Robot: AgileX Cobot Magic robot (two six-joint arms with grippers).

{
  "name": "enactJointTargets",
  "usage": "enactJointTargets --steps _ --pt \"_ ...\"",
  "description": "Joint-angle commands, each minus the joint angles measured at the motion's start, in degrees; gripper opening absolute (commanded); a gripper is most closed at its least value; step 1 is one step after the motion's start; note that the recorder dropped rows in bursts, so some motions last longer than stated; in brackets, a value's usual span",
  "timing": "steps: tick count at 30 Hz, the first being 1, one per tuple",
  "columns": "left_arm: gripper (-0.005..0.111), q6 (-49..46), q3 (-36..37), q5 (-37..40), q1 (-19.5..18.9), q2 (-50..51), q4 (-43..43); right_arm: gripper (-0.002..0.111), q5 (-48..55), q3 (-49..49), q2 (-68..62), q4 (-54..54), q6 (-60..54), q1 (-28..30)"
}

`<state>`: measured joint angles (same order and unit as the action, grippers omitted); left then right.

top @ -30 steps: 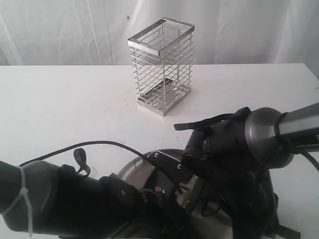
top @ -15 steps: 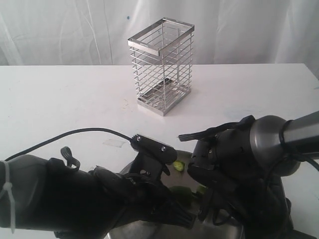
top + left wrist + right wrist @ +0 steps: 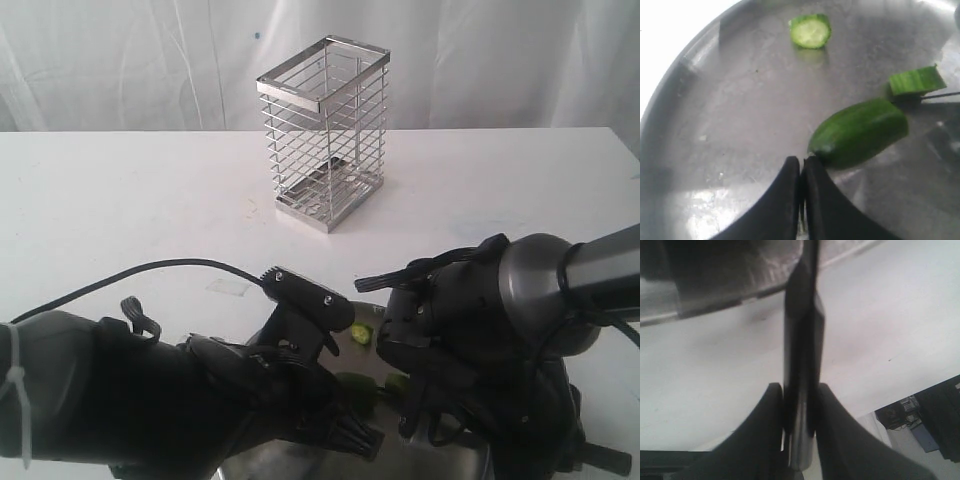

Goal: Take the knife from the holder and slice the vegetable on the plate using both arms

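A dark green vegetable (image 3: pixel 860 131), one end cut flat, lies on the large round stainless-steel plate (image 3: pixel 715 125), with a round pale-green slice (image 3: pixel 810 31) and a small wedge-shaped cut piece (image 3: pixel 917 80) apart from it on the bare metal. No writing or brand mark can be read anywhere. The left gripper (image 3: pixel 801 170) has its black fingers pressed together and empty, their tips just beside the vegetable's rounded end. The right gripper (image 3: pixel 800 395) clamps the slim black knife (image 3: pixel 802 340) by its handle, blade reaching toward the plate's rim. Both bulky black arms (image 3: pixel 150 420) crowd low over the plate. The tall silver wire holder (image 3: pixel 322 132) stands well apart on the white table (image 3: pixel 120 200).
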<state>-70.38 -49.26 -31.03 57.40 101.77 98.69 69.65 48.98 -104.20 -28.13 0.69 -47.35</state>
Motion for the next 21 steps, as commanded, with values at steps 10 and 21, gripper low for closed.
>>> enactJointTargets --steps 10,21 --pt "0.01 -0.6 3.5 2.4 -0.1 -6.5 1.3 0.0 0.3 -0.4 0.3 -2.9 4.4 -0.1" --pt "0.038 -3.0 3.5 2.1 -0.1 -12.5 1.3 0.0 0.3 0.7 8.6 5.1 4.2 -0.1"
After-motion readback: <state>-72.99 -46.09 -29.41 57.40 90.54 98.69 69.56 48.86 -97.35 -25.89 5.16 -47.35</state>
